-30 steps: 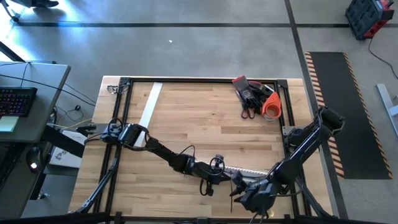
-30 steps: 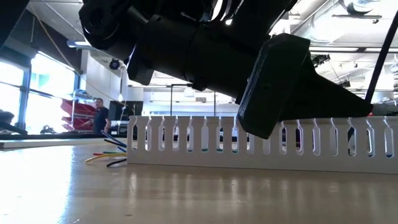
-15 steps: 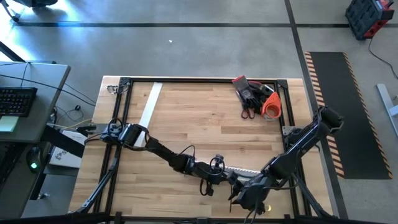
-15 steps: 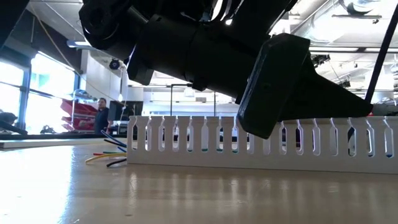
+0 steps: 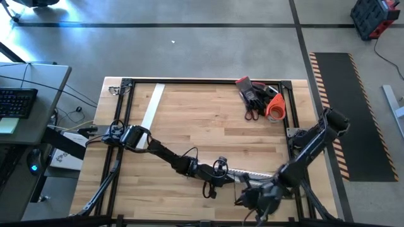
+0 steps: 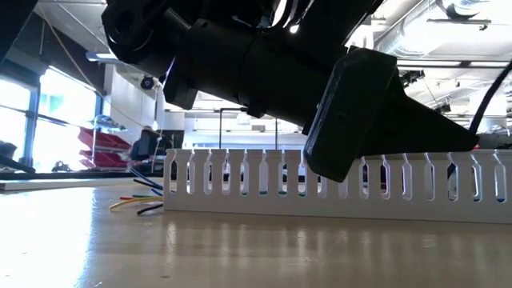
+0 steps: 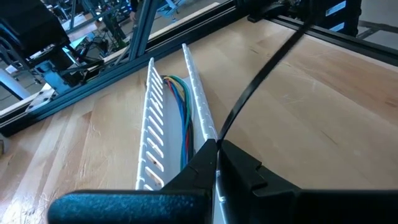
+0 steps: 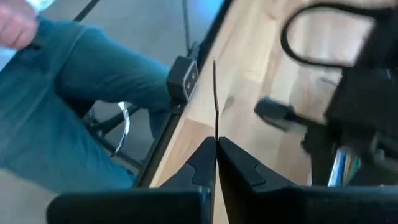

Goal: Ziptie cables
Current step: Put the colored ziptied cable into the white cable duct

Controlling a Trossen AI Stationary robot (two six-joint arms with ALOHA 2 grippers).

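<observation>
A white slotted channel (image 5: 254, 173) lies near the table's front edge. The cables (image 7: 181, 107), red, green, blue and orange wires, run inside it, and their ends (image 6: 136, 201) stick out of one end of the channel (image 6: 320, 186). My left gripper (image 5: 221, 176) is shut on a black ziptie strap (image 7: 261, 74) right over the channel's wall (image 7: 200, 109). My right gripper (image 5: 247, 197), close to the front edge, is shut on a thin black strap (image 8: 215, 99). I cannot tell whether both hold one strap. My left gripper pinches the black ziptie strap (image 7: 221, 135) between its two fingertips, slanting down along the channel. From the fingers the strap runs in a curve, up and away, clear of the table. My right gripper pinches a thin black strap (image 8: 216, 135), seen edge on, between its two fingers, which slant downward. The strap stands straight out beyond the fingertips and ends free (image 8: 214, 63).
A heap of red, black and orange tools (image 5: 259, 98) lies at the far right corner. A flat white strip (image 5: 153, 104) lies at the far left. A black frame rail (image 8: 180, 112) borders the table. A person in blue trousers (image 8: 74, 93) sits just past the edge.
My right gripper has rolled about its own line near the table's front edge while keeping roughly its place. My left arm and the channel have stayed put.
</observation>
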